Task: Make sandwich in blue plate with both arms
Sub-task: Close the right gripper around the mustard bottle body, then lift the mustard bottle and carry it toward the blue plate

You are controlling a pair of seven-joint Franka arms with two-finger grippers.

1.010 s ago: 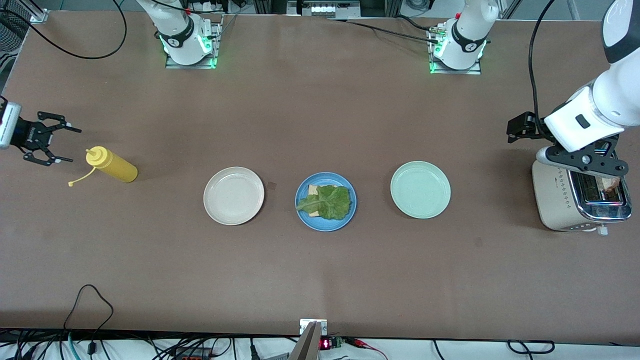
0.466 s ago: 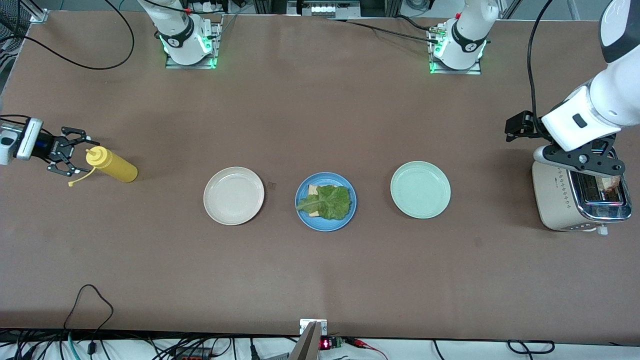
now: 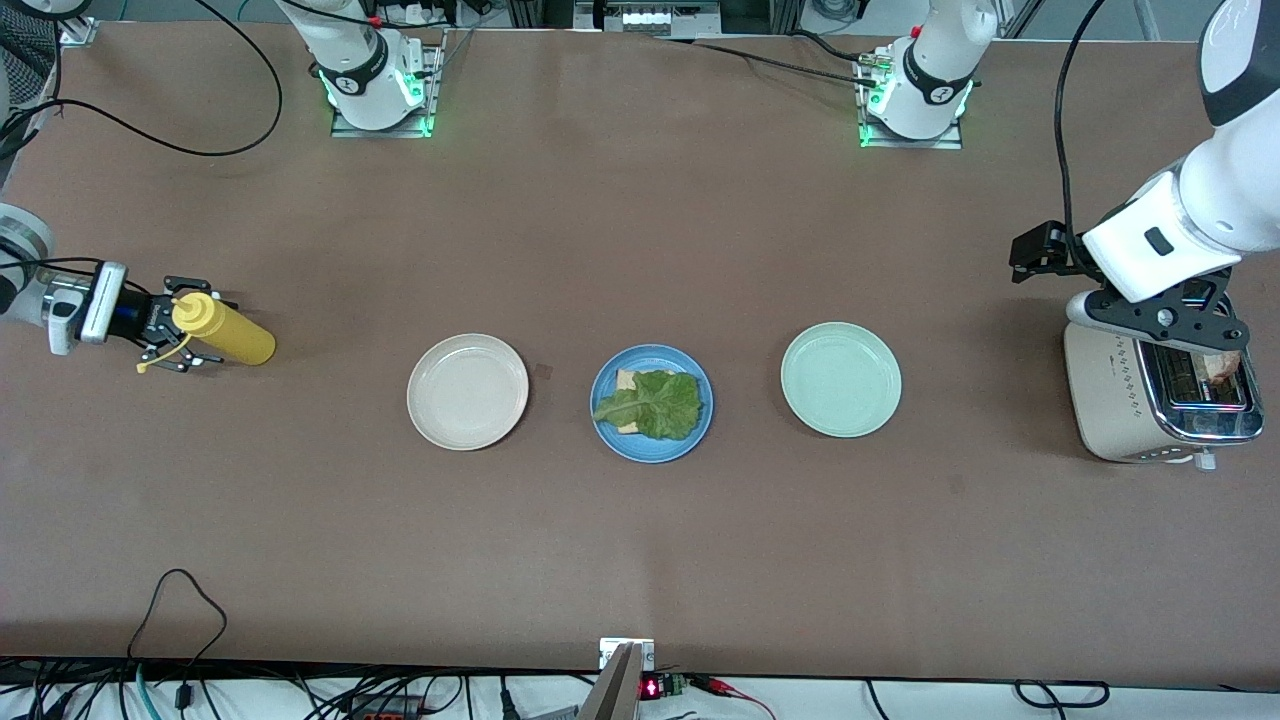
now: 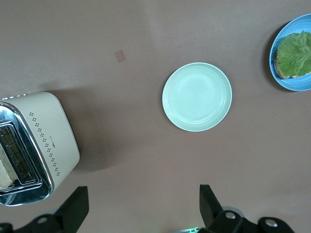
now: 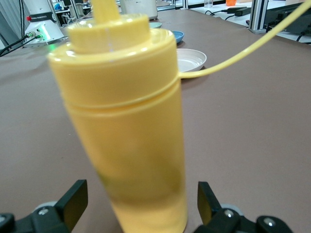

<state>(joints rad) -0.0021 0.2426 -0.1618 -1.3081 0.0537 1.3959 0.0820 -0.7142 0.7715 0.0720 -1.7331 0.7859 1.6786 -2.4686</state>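
you are looking at the blue plate [image 3: 651,403] sitting mid-table, with one bread slice [image 3: 627,381] on it and a lettuce leaf [image 3: 652,404] lying over that slice; no second slice is lying on top. a cream-white plate [image 3: 467,391] is sitting beside it toward the right arm's end of the table, and a pale green plate [image 3: 840,379] is sitting beside it toward the left arm's end, all three well apart from both pincers.

your right gripper [image 3: 170,327] is sitting low at the right arm's end of the table with its fingers [image 5: 73,199] standing apart. the yellow squeeze bottle [image 3: 222,332] is standing between them, cap end at the pincer, and the fingers are flanking its body without pressing on it. the bottle's loose cap strap [image 3: 160,356] is trailing just beside the pincer.

your left gripper [image 3: 1165,318] is hovering over the toaster [image 3: 1120,400] at the left arm's end of the table, its fingers [image 4: 75,206] spread apart and holding nothing. a slice of bread [image 3: 1222,366] is sticking up out of a toaster slot just beside that pincer. in the left wrist view the pale green plate is lying past the fingertips, with the blue plate farther out.
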